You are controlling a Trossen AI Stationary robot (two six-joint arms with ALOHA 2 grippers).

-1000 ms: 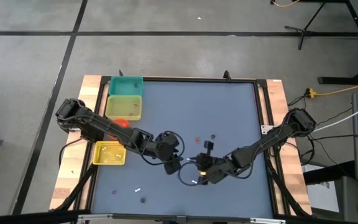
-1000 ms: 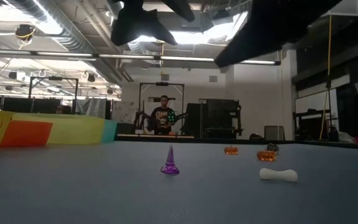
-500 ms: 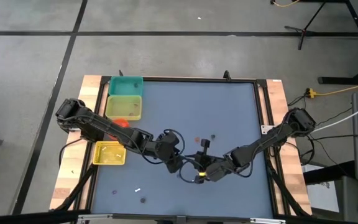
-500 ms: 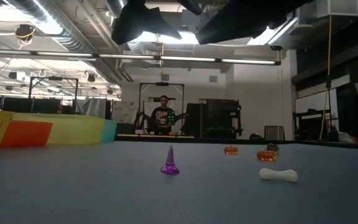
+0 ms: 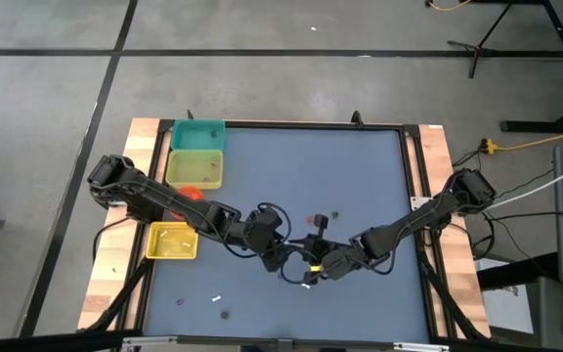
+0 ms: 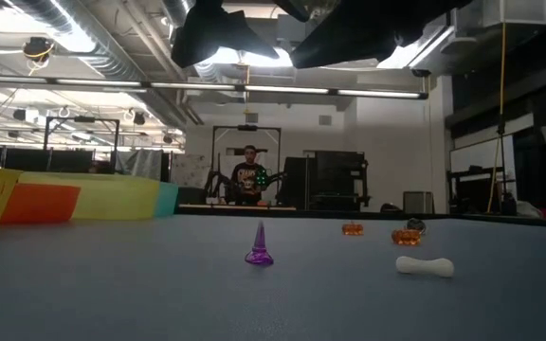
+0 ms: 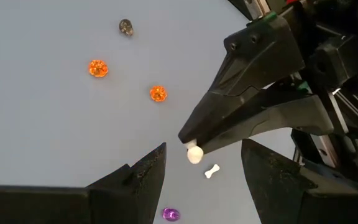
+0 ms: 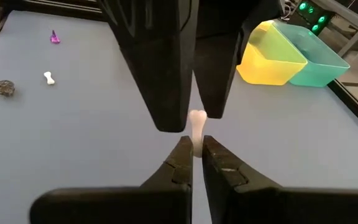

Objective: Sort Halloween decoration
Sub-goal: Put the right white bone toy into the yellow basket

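My right gripper (image 8: pixel 195 142) is shut on a small white bone-shaped stick (image 8: pixel 197 124), in the air over the near middle of the table (image 5: pixel 308 271). My left gripper (image 5: pixel 283 262) faces it, open; its two dark fingers (image 8: pixel 166 93) stand on either side of the stick's free end, and I see no touch. In the left wrist view the stick's rounded end (image 7: pixel 194 154) shows at the right gripper's tip, above my left gripper (image 7: pixel 204 145). Loose trinkets rest on the table: orange ones (image 7: pixel 98 68), (image 7: pixel 158 93), a dark one (image 7: pixel 125 27), another white stick (image 7: pixel 212 172), a purple one (image 7: pixel 170 214). My right gripper pinches the white stick by its nearer end (image 8: pixel 196 138) between the two fingertips, coming from the table's right. The stick points straight out beyond the fingertips, in line with the fingers. It is lifted clear of the table.
Bins stand along the table's left side: teal (image 5: pixel 198 134), yellow-green (image 5: pixel 195 168), a red one (image 5: pixel 192 193) partly under the left arm, yellow (image 5: pixel 172 241). More trinkets lie near the near-left corner (image 5: pixel 217 296). A person (image 6: pixel 248 175) stands in the room beyond.
My right gripper has moved toward the table's left, up to the left gripper, carrying the white stick between that gripper's open fingers. The left arm has kept almost still.
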